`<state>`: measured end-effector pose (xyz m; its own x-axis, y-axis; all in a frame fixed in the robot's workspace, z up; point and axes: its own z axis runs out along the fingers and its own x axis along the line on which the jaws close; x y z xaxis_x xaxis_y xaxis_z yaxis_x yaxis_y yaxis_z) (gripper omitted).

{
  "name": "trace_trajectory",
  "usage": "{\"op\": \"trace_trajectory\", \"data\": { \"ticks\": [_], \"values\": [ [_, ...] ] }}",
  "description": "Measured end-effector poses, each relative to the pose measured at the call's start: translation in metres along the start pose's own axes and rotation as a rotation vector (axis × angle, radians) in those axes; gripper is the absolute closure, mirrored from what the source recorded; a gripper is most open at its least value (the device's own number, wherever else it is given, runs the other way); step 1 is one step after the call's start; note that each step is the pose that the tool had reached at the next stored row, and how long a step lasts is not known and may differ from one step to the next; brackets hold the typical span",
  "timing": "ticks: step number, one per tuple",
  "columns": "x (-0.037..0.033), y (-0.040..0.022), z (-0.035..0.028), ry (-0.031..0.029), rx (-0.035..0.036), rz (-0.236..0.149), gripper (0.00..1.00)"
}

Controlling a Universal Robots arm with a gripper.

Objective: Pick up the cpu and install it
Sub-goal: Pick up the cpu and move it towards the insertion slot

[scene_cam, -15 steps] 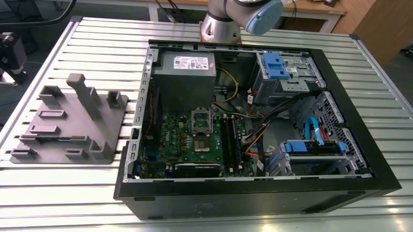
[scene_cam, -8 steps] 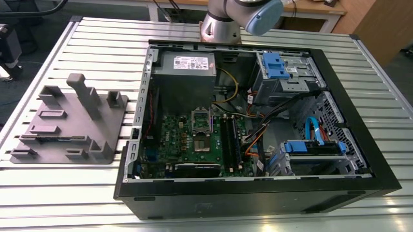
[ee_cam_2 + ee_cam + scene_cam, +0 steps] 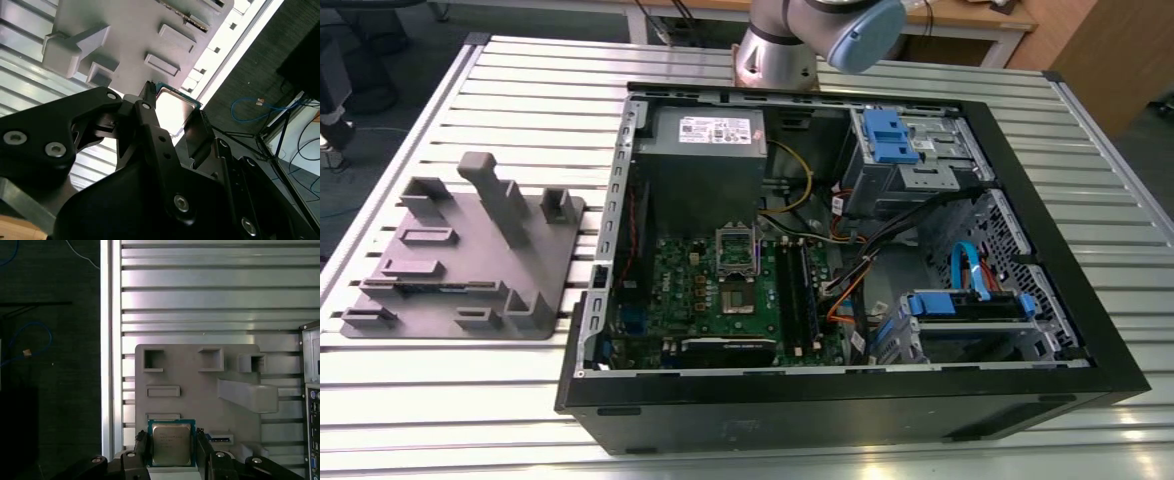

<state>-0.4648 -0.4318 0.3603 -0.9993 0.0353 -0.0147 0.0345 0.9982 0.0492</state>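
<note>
Black fingers point(image 3: 141, 449) of the gripper point(image 3: 171, 452) sit closest to the lens in both wrist views, clamped on two opposite edges of the cpu point(image 3: 171, 444). The chip faces the first wrist view with its silvery metal top, a thin green rim around it. The second wrist view shows it edge-on between the same fingers point(image 3: 197, 131) of the gripper point(image 3: 174, 119), the cpu point(image 3: 175, 106) catching bright light.

Behind the held chip lies the grey fixture plate point(image 3: 200, 400), with raised blocks and shallow pockets; the cpu hangs over the plate's edge, well apart from its surface. The plate rests on the slatted metal table point(image 3: 200, 290). In the exterior view the open computer case point(image 3: 854, 405) stands just beside the fixture plate point(image 3: 467, 250), toward the exterior view's right, with the motherboard point(image 3: 720, 300) and its socket point(image 3: 736, 250) inside.
</note>
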Motion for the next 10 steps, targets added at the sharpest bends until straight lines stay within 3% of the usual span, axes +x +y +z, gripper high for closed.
{"op": "trace_trajectory", "data": {
  "ticks": [1, 2, 3, 7, 10],
  "values": [
    [-0.0001, 0.0001, -0.0022, 0.0, 0.0, 0.0, 0.53],
    [-0.0002, 0.0005, -0.0102, 0.0001, 0.0, 0.0, 0.53],
    [-0.0002, 0.0007, -0.0136, 0.0, 0.0, 0.0, 0.53],
    [-0.0003, 0.0009, -0.0186, -0.0001, -0.0001, 0.0, 0.53],
    [-0.0003, 0.0009, -0.0186, -0.0003, -0.0002, 0.0, 0.53]
  ]
}}
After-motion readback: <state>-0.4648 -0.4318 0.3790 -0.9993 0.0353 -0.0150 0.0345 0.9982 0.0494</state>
